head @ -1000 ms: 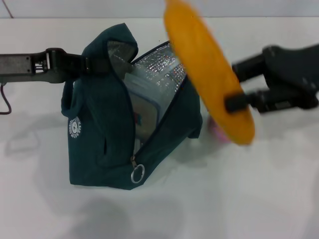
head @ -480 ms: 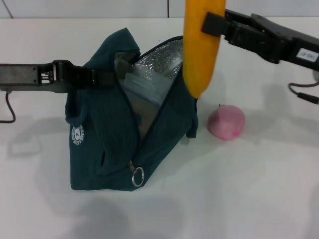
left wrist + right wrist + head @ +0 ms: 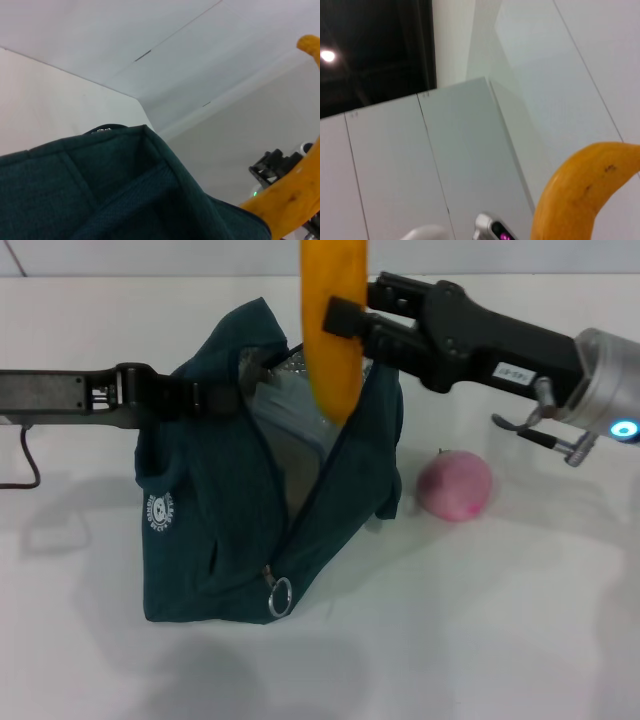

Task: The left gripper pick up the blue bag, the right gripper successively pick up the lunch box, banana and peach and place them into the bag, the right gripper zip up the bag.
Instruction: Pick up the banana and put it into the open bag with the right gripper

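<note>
Shifted leftward since a moment ago, the banana (image 3: pixel 333 330) is now hanging over the bag's mouth. The left gripper (image 3: pixel 215 398) is pinching the blue bag (image 3: pixel 250 510) at its top edge. The right gripper (image 3: pixel 345 320) is clamping the banana upright; the peach (image 3: pixel 454 486) is lying beneath its arm, apart from the bag.

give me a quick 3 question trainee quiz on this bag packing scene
1. True or false: the peach is inside the blue bag.
2. Which end effector holds the banana? A) left B) right
3. Fill in: the left end effector grips the bag's ___ edge.

Key: 1 false, it lies on the table beside the bag. 2 B, the right end effector, over the bag's opening. 3 top.
</note>
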`<action>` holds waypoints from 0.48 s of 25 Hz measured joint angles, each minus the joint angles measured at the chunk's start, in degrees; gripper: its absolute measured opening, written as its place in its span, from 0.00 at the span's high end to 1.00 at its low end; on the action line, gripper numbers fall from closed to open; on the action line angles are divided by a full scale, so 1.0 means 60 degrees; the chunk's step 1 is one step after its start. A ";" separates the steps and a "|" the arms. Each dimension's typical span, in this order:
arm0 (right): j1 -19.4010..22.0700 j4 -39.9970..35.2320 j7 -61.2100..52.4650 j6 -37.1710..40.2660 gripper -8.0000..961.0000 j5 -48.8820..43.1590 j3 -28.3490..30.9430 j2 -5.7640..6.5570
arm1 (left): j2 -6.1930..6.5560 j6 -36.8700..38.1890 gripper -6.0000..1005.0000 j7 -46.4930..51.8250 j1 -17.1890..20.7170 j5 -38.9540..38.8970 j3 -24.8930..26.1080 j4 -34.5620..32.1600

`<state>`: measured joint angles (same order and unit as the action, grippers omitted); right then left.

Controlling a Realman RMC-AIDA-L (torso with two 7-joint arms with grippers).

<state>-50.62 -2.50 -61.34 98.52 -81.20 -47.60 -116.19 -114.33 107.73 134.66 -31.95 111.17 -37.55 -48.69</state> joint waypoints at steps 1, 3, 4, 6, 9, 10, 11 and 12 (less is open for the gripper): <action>-0.0095 0.0142 0.0191 -0.0084 0.57 -0.0016 -0.0016 0.0000 | -0.0004 -0.0003 0.95 -0.0005 -0.0007 0.0000 0.0002 0.0000; -0.0241 0.0398 0.0521 -0.0186 0.57 -0.0036 -0.0069 0.0001 | -0.0010 -0.0006 0.95 -0.0006 -0.0027 0.0002 0.0004 0.0000; -0.0306 0.0515 0.0664 -0.0226 0.57 -0.0040 -0.0091 0.0001 | -0.0016 -0.0009 0.95 -0.0007 -0.0038 0.0003 0.0004 0.0000; -0.0421 0.0706 0.0838 -0.0316 0.57 -0.0060 -0.0113 0.0002 | -0.0025 -0.0016 0.95 -0.0008 -0.0057 -0.0002 0.0004 0.0001; -0.0528 0.0851 0.0927 -0.0443 0.57 -0.0138 -0.0124 0.0001 | -0.0028 -0.0025 0.95 -0.0035 -0.0064 -0.0031 0.0005 0.0000; -0.0530 0.0860 0.0933 -0.0471 0.57 -0.0164 -0.0127 0.0001 | -0.0029 -0.0026 0.95 -0.0049 -0.0065 -0.0034 0.0005 0.0000; -0.0531 0.0867 0.0939 -0.0510 0.57 -0.0183 -0.0126 0.0001 | -0.0030 -0.0026 0.95 -0.0059 -0.0066 -0.0039 0.0004 0.0000; -0.0534 0.0878 0.0944 -0.0566 0.57 -0.0217 -0.0126 0.0002 | -0.0031 -0.0026 0.95 -0.0066 -0.0067 -0.0042 0.0004 0.0000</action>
<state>-53.82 2.77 -55.68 95.12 -82.50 -48.35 -116.18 -114.52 107.57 134.26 -32.35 110.92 -37.53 -48.69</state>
